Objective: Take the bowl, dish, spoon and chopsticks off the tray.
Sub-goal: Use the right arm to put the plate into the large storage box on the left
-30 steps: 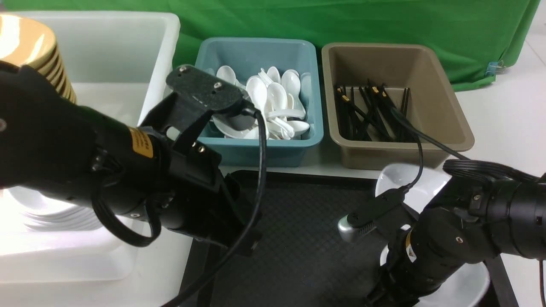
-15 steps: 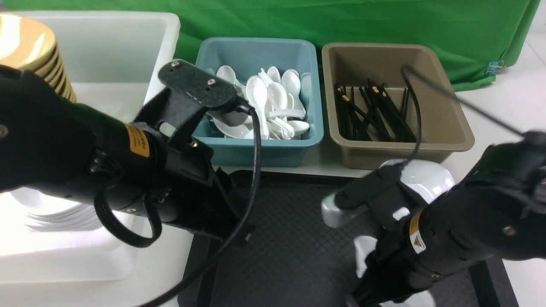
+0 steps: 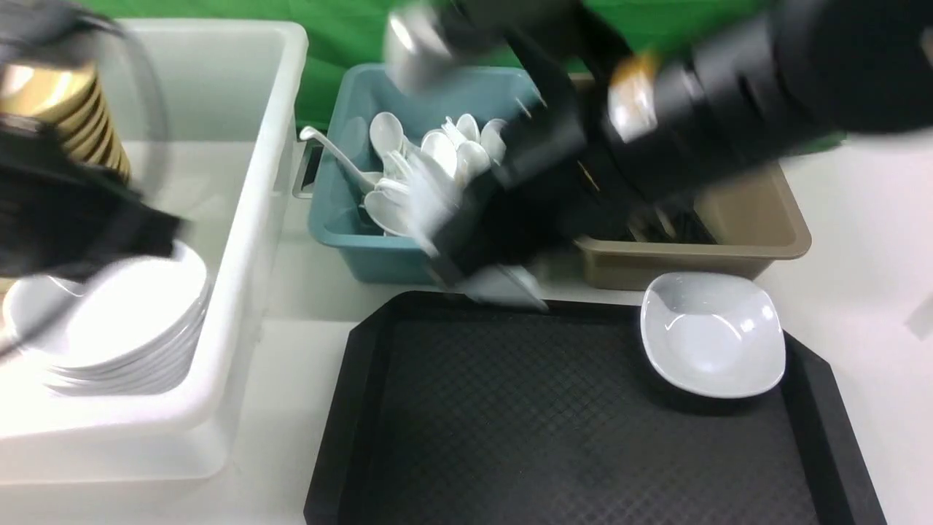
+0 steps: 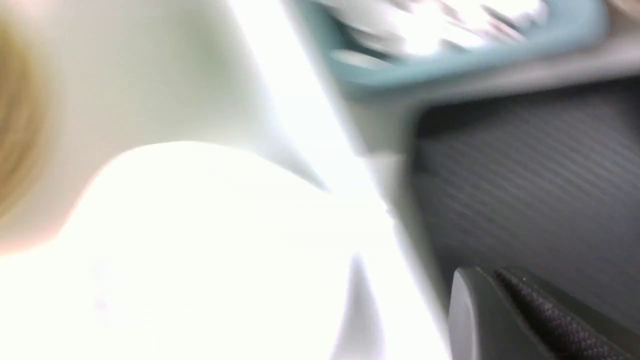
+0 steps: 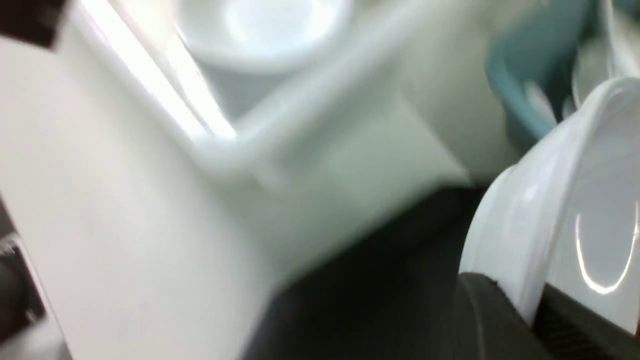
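So, quick rundown: the tray (image 3: 510,437) sits front and centre w/ one white dish (image 3: 713,335) parked in its 2 o'clock corner, flat on the textured surface, rim close to the tray's edge. The right gripper (image 5: 530,320) is clamped on a second dish (image 5: 590,210). Its wrist cam shows the jaws pinching the rim, one finger inside, one outside. In the front view the right arm (image 3: 714,95) is a big blur coming in from 1 o'clock across both tubs. The second dish is just a grey smear at the tray's 12 o'clock edge, right in front of the teal tub (image 3: 342,244); can't tell if it's touching anything below. That teal tub, at 11-12 o'clock past the tray, is full of white spoons (image 3: 444,157), plus a long-handled ladle (image 3: 332,153) poking over its left rim. The brown tub (image 3: 765,219) at 1 o'clock has the chopsticks (image 3: 678,227), mostly hidden behind the arm. The big white bin (image 3: 248,182) at 9-10 o'clock holds a stack of white dishes (image 3: 116,321) and, further back, a stack of yellow bowls (image 3: 51,102). Over that bin the left arm (image 3: 65,219) is blurred too. As for the left gripper (image 4: 522,307), only the tips of both fingers show in its wrist cam and the rest is washed out, but the jaws are closed.
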